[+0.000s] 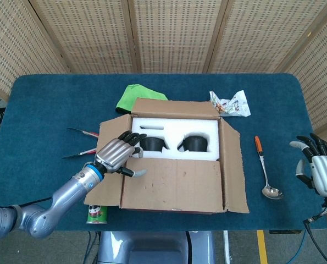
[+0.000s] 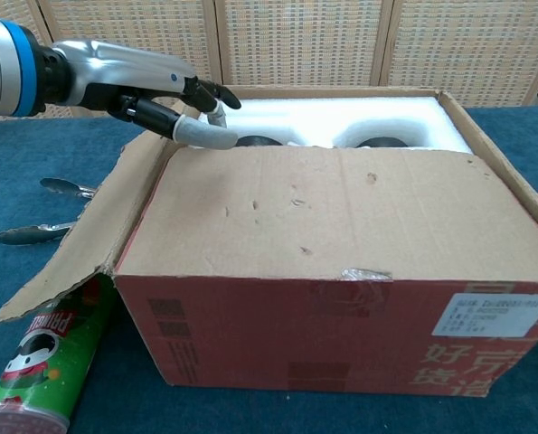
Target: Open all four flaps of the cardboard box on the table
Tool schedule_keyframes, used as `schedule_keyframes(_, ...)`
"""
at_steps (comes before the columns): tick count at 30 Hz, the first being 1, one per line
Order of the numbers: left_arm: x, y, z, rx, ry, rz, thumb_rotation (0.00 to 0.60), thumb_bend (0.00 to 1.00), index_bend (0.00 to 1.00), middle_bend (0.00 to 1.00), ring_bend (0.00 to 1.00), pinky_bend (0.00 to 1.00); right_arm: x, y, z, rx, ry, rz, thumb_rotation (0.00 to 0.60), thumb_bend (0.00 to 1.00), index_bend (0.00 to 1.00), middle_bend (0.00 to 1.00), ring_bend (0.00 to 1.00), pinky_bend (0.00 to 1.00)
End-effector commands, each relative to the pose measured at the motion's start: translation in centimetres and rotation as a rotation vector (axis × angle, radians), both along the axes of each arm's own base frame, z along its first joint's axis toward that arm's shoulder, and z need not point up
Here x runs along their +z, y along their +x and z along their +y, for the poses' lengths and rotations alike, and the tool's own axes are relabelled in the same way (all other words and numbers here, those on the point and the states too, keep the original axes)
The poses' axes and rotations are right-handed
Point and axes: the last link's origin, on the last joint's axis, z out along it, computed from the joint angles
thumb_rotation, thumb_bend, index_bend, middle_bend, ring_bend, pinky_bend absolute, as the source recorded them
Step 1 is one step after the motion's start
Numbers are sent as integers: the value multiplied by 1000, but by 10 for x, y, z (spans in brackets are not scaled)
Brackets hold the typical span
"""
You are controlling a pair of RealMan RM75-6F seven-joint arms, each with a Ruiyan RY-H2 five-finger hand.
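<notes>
Left hand (image 1: 117,154) hovers, fingers spread and holding nothing, over the middle of the cardboard box's (image 1: 174,165) left edge; right hand (image 1: 319,168) likewise spread and holding nothing.

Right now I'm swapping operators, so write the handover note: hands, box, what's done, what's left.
Left robot hand: holds nothing, fingers spread over the near flap's left corner.
Right robot hand: idle by the table's right edge, holds nothing.
Cardboard box: mid-table, white foam insert showing.
Done: left flap, right flap and far flap are folded out.
Left: near flap lies flat over the opening; lift it outward.
</notes>
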Motion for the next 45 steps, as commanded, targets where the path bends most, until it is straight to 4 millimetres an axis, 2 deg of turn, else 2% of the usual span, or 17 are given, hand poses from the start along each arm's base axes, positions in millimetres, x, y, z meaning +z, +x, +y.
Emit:
schedule_keyframes(1,1,-1,-2,28,-32,-11,134,251,386,0,0,0,0,0,0,-1,-2,0,600,827,244,171,0,86)
schedule_keyframes(9,12,6,-3,116,-107,-107,132,248,386,0,0,0,-1,0,-1,3,-1,4,600,827,244,171,0,86)
schedule_keyframes(17,32,11,-7,175,-170,-219,130,240,386,0,0,0,-2,2,-2,5,0,6,600,827,244,171,0,86)
schedule_keyframes(36,71,21,-25,330,-388,-443,124,221,386,0,0,0,-3,8,-4,13,0,15,600,827,244,171,0,87)
schedule_keyframes(45,73,20,-35,400,-477,-503,116,219,382,0,0,0,-4,11,-4,16,3,21,600,827,244,171,0,87)
